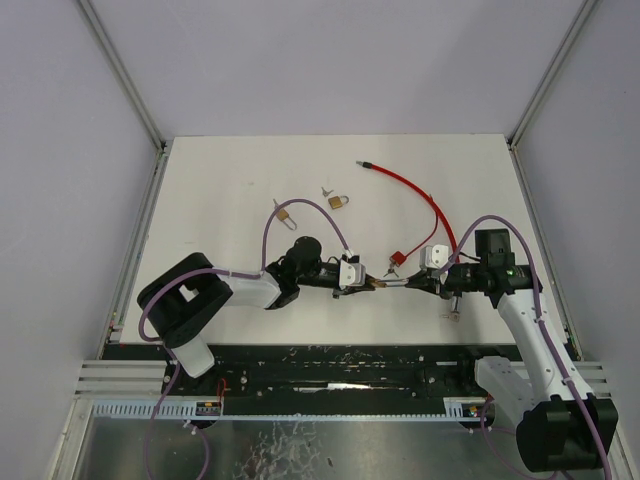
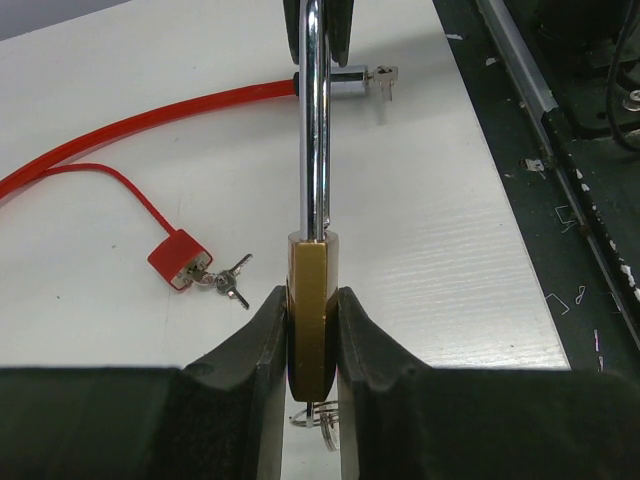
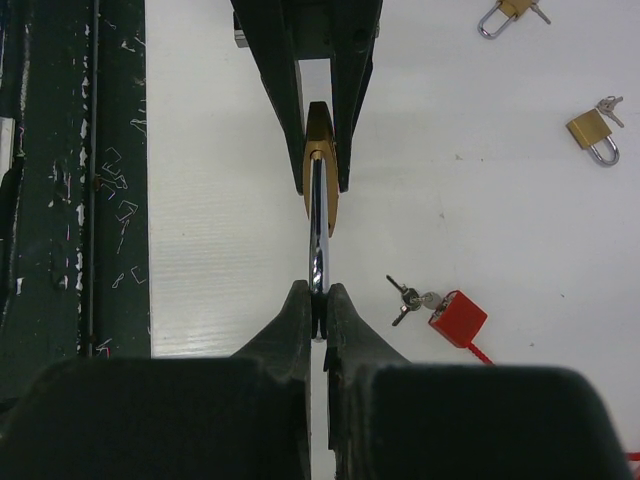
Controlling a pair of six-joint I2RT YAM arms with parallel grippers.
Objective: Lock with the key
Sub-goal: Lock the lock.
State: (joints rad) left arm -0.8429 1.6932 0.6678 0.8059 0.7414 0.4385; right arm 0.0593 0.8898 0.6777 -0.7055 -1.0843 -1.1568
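Observation:
A brass padlock [image 2: 311,300] with a long chrome shackle [image 2: 314,130] hangs level between my two arms above the table. My left gripper [image 2: 312,335] is shut on its brass body, one finger on each flat face. A key ring [image 2: 322,415] shows under the body, between those fingers; I cannot see whether a key sits in the keyhole. My right gripper [image 3: 319,308] is shut on the far end of the shackle [image 3: 317,235], with the brass body [image 3: 320,150] beyond it. From above, the padlock [image 1: 379,284] bridges the left gripper [image 1: 360,281] and the right gripper [image 1: 412,283].
A red cable lock [image 1: 397,259] with keys [image 3: 408,298] lies just behind the held padlock, its red cable [image 1: 430,205] curving to the back. Two small brass padlocks [image 1: 338,202] [image 1: 283,213] lie farther back. The table's near edge [image 1: 330,345] borders a black rail.

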